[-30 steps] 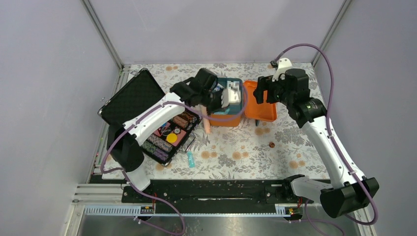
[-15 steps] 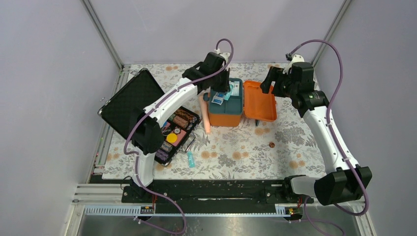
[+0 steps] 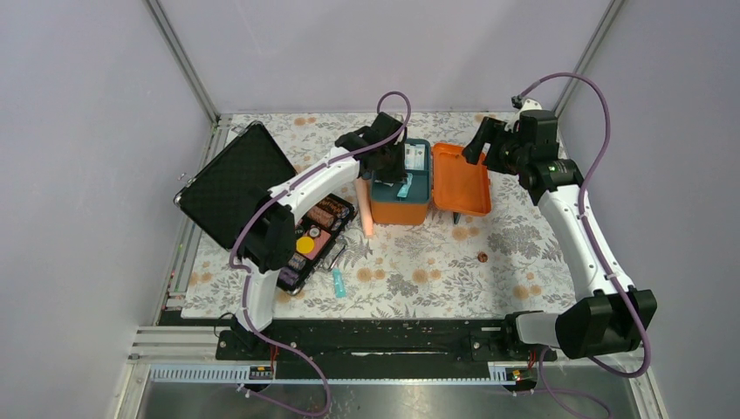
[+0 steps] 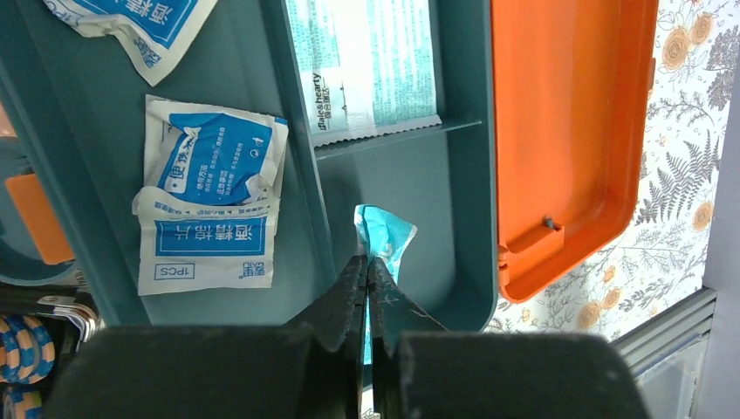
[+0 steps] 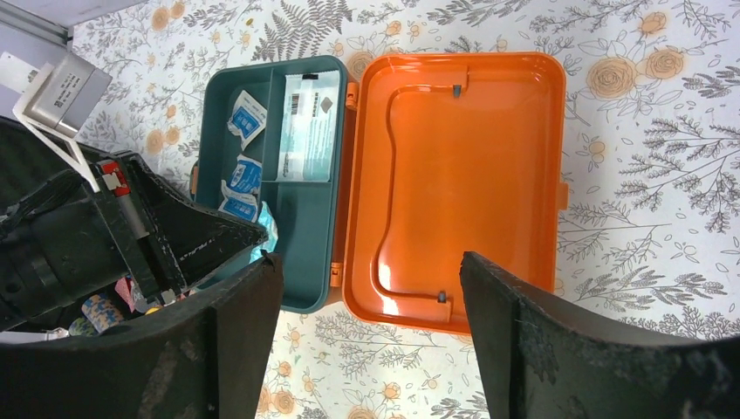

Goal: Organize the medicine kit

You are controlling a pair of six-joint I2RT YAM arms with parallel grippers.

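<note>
The medicine kit [image 3: 400,209] stands open mid-table, an orange box with a dark teal divided tray [image 4: 419,175] and its orange lid [image 3: 462,179] laid flat to the right. My left gripper [image 4: 367,260] hangs over the tray's near right compartment, shut on a light blue packet [image 4: 386,234]. Blue-and-white wipe packets [image 4: 209,201] lie in the long left compartment. A long pale packet [image 4: 366,61] fills the far right one. My right gripper [image 5: 371,257] is open above the lid [image 5: 471,175] with nothing between its fingers.
A black case [image 3: 236,175] of striped chip stacks [image 3: 301,240] lies open at the left. A salmon tube [image 3: 366,214] rests against the kit's left side. A small teal tube [image 3: 338,281] and a small brown item [image 3: 483,257] lie on the floral cloth.
My left gripper has turned and lowered over the tray, bringing the light blue packet down to the near right compartment. The right arm has drawn back toward the far right.
</note>
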